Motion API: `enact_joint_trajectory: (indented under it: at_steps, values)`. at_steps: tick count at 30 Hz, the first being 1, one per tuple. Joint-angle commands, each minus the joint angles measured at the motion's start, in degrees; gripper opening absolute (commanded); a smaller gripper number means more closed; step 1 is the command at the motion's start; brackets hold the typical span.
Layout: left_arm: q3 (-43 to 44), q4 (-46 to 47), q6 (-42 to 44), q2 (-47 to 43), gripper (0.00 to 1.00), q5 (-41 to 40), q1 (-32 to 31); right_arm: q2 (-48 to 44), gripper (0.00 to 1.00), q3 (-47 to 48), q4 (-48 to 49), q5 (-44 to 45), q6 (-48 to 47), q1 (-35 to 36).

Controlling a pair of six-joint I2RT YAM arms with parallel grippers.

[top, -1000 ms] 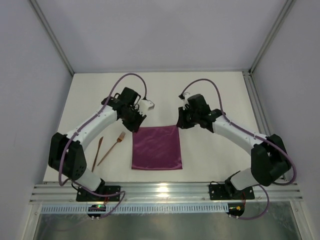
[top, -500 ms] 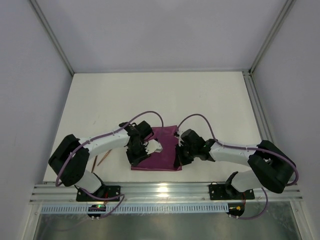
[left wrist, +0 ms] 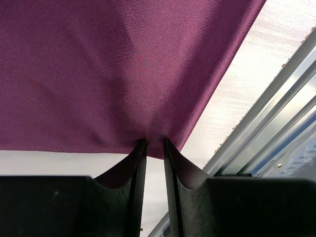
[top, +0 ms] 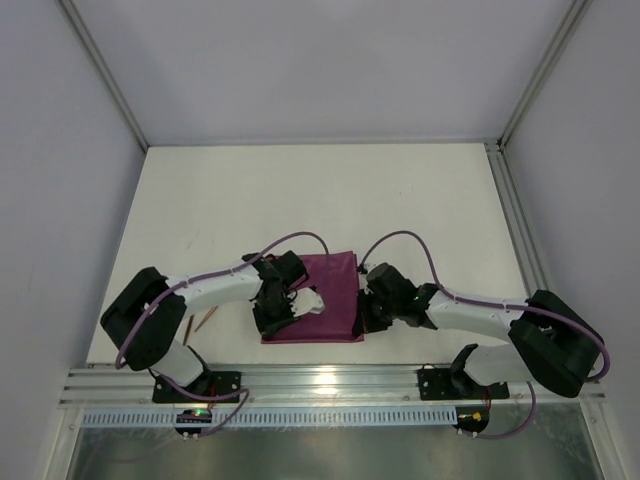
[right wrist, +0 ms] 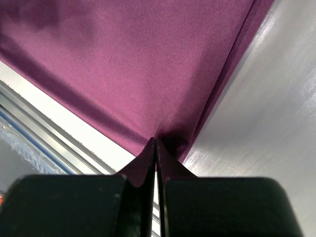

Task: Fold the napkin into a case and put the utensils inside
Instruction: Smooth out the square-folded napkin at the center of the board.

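The napkin (top: 330, 285) lay flat on the bench (top: 300, 190) in the lower middle of the top view, a plum-purple square with both arms bent in over its lower edge. The left tool (left wrist: 154, 153) was at the lower-left corner of the cloth. In the left wrist view its two dark fingers stood narrow, with a small gap between them, not yet closed on the purple fabric. The right tool (right wrist: 156, 145) was at the lower-right corner. Its fingers were pressed almost together on a tuck of the same cloth, which wrinkled where they met. So only the right tool held a corner of the napkin, and neither held anything else.

The utensils (top: 203, 321) showed only as thin copper slivers at the lower left of the top view. They lay on the bench partly under the left arm and apart from the napkin.

The cloth looked thin, light and limp, with a slight sheen. It would likely drape and sag between the two grips rather than keep a line, and it might slide on the smooth bench. Corners were the sensible places to take it. The two would probably need to travel together, kept level and taut enough that the fold landed square. A shallow pinch could slip off such fine fabric. The utensils looked stiff, slim and slick, lying low against the surface. They would likely be easiest to take across the middle of the handle.
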Motion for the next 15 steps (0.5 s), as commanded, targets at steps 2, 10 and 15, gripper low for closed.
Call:
enact_joint_trajectory:
  at_steps: [2,10,15]
  values:
    - [-2.6,4.0,1.7,-0.9,0.23,-2.1,-0.2,0.7,0.03,0.5,-8.9,7.6,-1.4,-0.2]
    - [-0.8,3.1,-0.3,-10.0,0.25,-2.2,0.1,-4.9,0.03,8.8,-14.2,7.5,-4.2,0.2]
    - [1.3,0.8,0.2,-17.4,0.21,2.9,0.1,-3.9,0.03,14.1,-10.0,6.5,-2.6,4.6]
